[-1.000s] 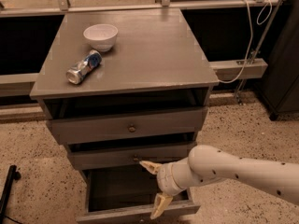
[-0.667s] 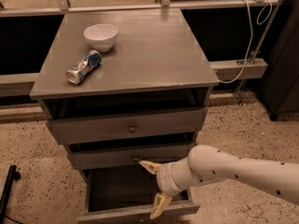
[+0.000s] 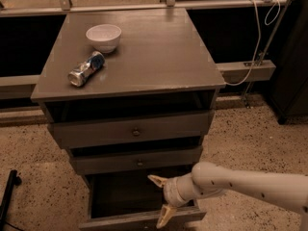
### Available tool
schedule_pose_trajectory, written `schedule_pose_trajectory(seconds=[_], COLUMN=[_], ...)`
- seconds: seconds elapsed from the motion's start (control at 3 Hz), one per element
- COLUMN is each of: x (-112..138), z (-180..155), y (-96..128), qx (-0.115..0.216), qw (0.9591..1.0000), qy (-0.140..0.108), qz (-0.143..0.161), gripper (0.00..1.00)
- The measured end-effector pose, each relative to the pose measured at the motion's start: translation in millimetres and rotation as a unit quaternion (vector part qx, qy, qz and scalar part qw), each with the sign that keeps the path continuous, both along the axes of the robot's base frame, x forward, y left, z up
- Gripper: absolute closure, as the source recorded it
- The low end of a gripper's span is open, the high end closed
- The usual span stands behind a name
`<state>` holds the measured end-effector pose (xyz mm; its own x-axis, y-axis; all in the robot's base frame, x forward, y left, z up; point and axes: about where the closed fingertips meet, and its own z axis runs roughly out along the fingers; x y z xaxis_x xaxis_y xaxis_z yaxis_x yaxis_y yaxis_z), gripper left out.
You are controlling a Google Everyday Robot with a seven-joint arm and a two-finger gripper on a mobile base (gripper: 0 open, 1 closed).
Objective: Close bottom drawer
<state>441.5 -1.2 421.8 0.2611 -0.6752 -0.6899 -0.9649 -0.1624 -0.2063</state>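
The bottom drawer [image 3: 120, 196] stands open: a stiff wooden box, likely to slide easily if pushed squarely on its front. The hand [image 3: 158, 201] hangs spread just above that front.

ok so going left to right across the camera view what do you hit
crushed can → white bowl → gripper, fingers spread, low over the open bottom drawer → white cable
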Motion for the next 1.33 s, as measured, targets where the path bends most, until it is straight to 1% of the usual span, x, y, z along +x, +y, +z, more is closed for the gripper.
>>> schedule_pose_trajectory(seconds=[0.33,0.67,1.0,1.33], x=[-6,-22,-31,-41], z=[-82,-148,-176,-209], y=[-10,-23,-32,-32], qx=[-0.003,0.009,0.022,0.019], qw=[0.9995,0.9978,0.9973,0.9964], qy=[0.03,0.059,0.062,0.069], qz=[-0.011,-0.028,-0.033,-0.046], gripper=[0.19,0.43,0.66,0.89])
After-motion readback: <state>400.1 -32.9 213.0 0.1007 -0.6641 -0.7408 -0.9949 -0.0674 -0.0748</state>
